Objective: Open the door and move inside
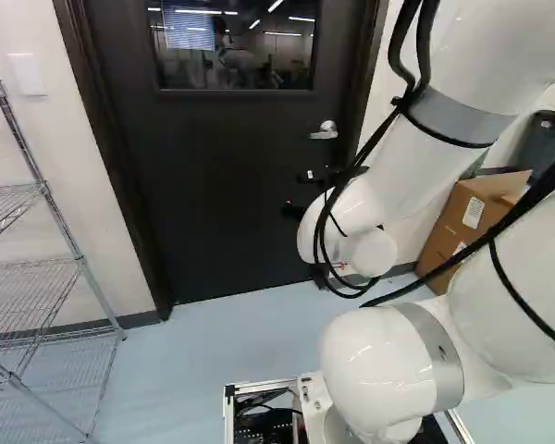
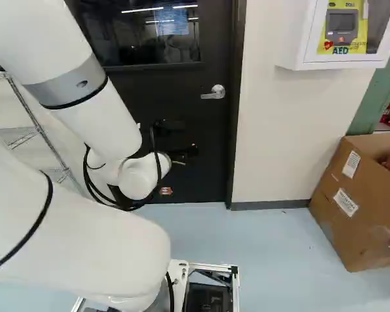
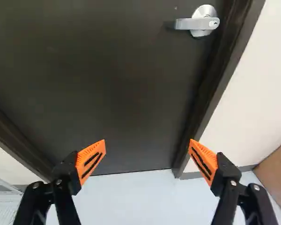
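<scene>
The door (image 1: pixel 222 185) stands ahead of my spread fingers (image 3: pixel 90 161), within its frame (image 3: pixel 225 75). Its lever handle (image 3: pixel 189 23) sits near the right edge, below and right of the window (image 1: pixel 236 46). Left of the door I have the wire shelving (image 1: pixel 28 296); on the wall to its right hangs the defibrillator cabinet (image 2: pixel 341 64), and farther right a cardboard box (image 2: pixel 341 227) rests on the floor (image 2: pixel 266 240).

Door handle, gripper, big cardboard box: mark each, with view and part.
Door handle (image 3: pixel 193 23): wrist view, on the lever.
Gripper (image 3: pixel 147 151): wrist view, midway between its open fingertips.
Big cardboard box (image 2: pixel 354 224): right base view, on its side, below the white labels.
</scene>
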Robot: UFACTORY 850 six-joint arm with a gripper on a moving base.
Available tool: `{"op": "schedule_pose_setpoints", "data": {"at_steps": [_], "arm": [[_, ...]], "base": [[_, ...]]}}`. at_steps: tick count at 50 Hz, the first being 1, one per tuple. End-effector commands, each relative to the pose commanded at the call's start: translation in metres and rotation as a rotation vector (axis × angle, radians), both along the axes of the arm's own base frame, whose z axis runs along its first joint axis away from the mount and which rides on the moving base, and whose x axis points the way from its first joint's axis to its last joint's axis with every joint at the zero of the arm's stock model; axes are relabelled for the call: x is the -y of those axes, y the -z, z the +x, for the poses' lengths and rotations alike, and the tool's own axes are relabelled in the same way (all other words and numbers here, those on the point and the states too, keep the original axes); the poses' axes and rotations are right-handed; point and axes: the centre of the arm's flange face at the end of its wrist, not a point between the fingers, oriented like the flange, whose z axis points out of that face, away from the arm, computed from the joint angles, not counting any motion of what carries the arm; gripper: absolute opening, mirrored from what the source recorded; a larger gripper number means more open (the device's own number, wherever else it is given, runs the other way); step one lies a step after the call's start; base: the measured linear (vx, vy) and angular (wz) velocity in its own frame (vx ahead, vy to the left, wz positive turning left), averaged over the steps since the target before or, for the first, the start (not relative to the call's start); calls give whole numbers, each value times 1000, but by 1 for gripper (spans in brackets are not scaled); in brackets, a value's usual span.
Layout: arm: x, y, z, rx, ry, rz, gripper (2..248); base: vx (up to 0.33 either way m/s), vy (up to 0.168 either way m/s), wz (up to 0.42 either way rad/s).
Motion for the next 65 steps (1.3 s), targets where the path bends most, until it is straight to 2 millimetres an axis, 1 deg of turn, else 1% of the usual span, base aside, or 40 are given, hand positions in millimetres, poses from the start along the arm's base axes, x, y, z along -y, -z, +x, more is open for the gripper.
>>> {"op": "schedule_pose_setpoints", "data": {"at_steps": [20, 42, 53, 65], "arm": [[0, 0, 0, 0, 0, 0, 247], [0, 0, 0, 0, 0, 0, 247], [0, -1, 2, 1, 0, 0, 247], [0, -9, 4, 30, 0, 0, 247]], "base": [[141, -5, 0], [100, 0, -15], [28, 0, -7], [-4, 0, 1]]}}
